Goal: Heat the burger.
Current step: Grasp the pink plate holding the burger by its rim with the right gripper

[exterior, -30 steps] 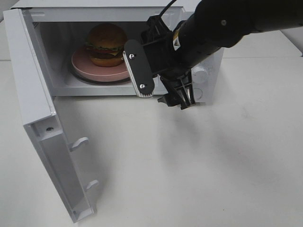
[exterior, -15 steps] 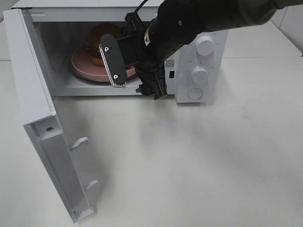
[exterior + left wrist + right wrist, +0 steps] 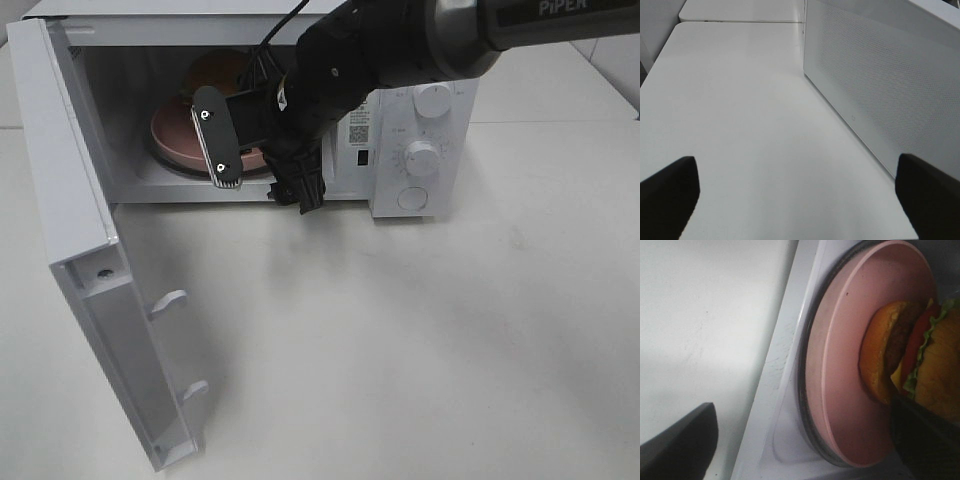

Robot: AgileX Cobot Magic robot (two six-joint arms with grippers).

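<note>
The burger [image 3: 912, 357], with its golden bun, lettuce, tomato and patty, lies on a round pink plate [image 3: 845, 370] inside the open microwave [image 3: 420, 110]. In the exterior view only a bit of its bun [image 3: 215, 68] shows behind the arm. My right gripper [image 3: 258, 165] hangs open at the mouth of the oven, in front of the plate [image 3: 170, 140]. In the right wrist view this gripper [image 3: 802, 415] has one finger [image 3: 927, 440] close beside the burger and the other out over the table. My left gripper [image 3: 797, 200] is open and holds nothing.
The microwave door [image 3: 90, 270] stands swung out to the front left. Control knobs [image 3: 422, 158] sit on the oven's right panel. The left wrist view shows white table [image 3: 740, 110] and the microwave's perforated side wall [image 3: 880, 85].
My right arm has moved left and in toward the oven opening. It now covers most of the burger in the exterior view. The burger and plate have not moved.
</note>
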